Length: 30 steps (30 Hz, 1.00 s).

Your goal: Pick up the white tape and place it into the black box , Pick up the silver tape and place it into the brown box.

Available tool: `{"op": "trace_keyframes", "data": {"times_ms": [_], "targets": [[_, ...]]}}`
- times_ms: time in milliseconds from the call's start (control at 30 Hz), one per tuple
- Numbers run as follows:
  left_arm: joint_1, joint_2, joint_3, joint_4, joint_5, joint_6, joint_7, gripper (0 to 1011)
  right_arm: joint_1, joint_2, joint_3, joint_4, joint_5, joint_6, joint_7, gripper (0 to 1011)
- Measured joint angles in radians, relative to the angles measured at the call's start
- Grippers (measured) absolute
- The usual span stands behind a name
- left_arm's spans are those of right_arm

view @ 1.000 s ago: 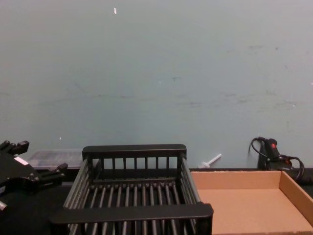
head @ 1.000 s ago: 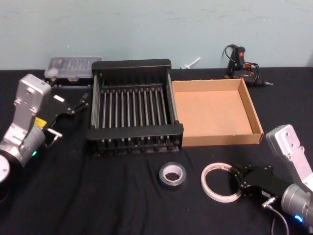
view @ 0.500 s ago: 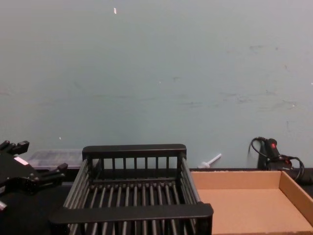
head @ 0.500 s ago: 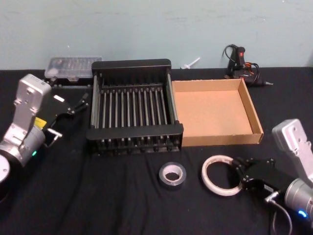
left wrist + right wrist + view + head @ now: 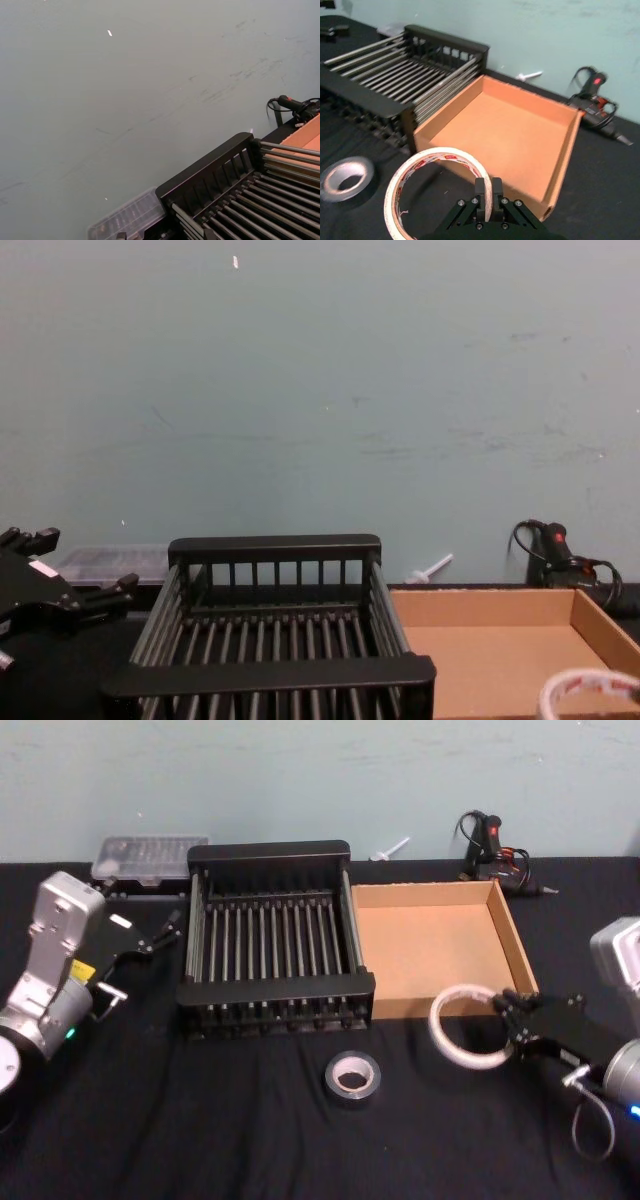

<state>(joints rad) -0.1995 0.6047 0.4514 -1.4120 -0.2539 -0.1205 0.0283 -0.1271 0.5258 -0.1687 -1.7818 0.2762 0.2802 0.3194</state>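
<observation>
- The right gripper [image 5: 512, 1017] pinches the white tape [image 5: 466, 1025] by its rim, lifted clear before the brown box [image 5: 440, 948], presumably for carrying to the black box [image 5: 272, 948].
- The silver tape [image 5: 352, 1077] lies on the table; the left gripper [image 5: 165, 928] hangs open, parked beside the black box.

Each arm ends in a silver-grey boxy wrist housing on a cylindrical metal joint carrying a small lit indicator. The left hand [image 5: 150, 935] is black, with a white label and a yellow sticker. The right hand [image 5: 512, 1020] is black, with visible screws and a thin grey cable looping beneath.
</observation>
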Motion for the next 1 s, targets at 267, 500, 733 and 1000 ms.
{"op": "trace_keyframes", "data": {"times_ms": [267,500,733,1000], "targets": [[0.0,0.0,0.0,0.0,0.0,0.0,0.0,1001,0.064,-0.01,0.013,0.026,-0.019,-0.01,-0.018,88],[0.0,0.0,0.0,0.0,0.0,0.0,0.0,1001,0.138,-0.027,0.003,0.068,-0.055,-0.026,-0.025,88],[0.0,0.0,0.0,0.0,0.0,0.0,0.0,1001,0.223,-0.05,-0.028,0.125,-0.106,-0.07,-0.018,90],[0.0,0.0,0.0,0.0,0.0,0.0,0.0,1001,0.324,-0.091,-0.083,0.202,-0.168,-0.131,0.001,90]]}}
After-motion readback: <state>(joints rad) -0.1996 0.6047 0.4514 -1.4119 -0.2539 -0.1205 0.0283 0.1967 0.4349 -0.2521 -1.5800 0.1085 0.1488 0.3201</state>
